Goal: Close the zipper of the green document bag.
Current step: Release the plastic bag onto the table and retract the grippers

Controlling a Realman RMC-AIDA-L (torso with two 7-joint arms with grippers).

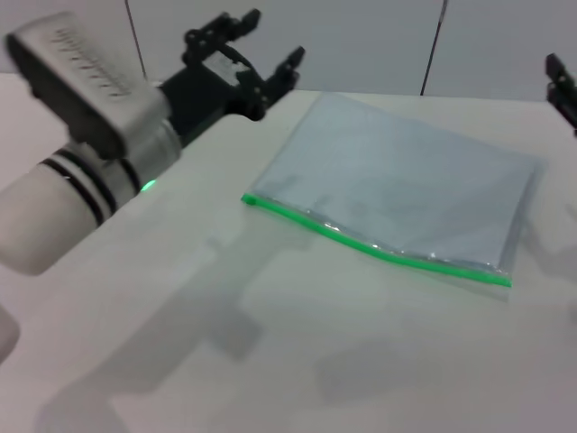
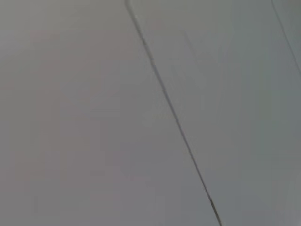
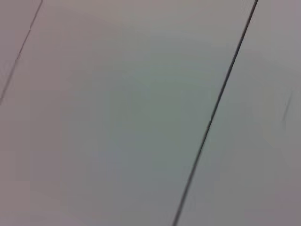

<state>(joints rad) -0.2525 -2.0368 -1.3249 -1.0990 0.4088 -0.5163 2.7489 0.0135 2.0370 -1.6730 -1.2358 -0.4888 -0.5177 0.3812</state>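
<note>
The green document bag (image 1: 406, 185) lies flat on the white table in the head view, a pale blue-grey translucent pouch. Its zipper (image 1: 374, 247) runs as a bright green strip along the near long edge; the slider tab is too small to make out. My left gripper (image 1: 266, 50) hovers above the table beyond the bag's far left corner, fingers spread open and empty. Only a dark piece of my right gripper (image 1: 563, 88) shows at the right edge, beside the bag's far right corner. Both wrist views show only pale panels with dark seams.
The white table (image 1: 270, 343) stretches wide in front of the bag. A pale wall with dark seams (image 1: 433, 45) stands behind the table's far edge. My left arm (image 1: 81, 162) reaches across the left side.
</note>
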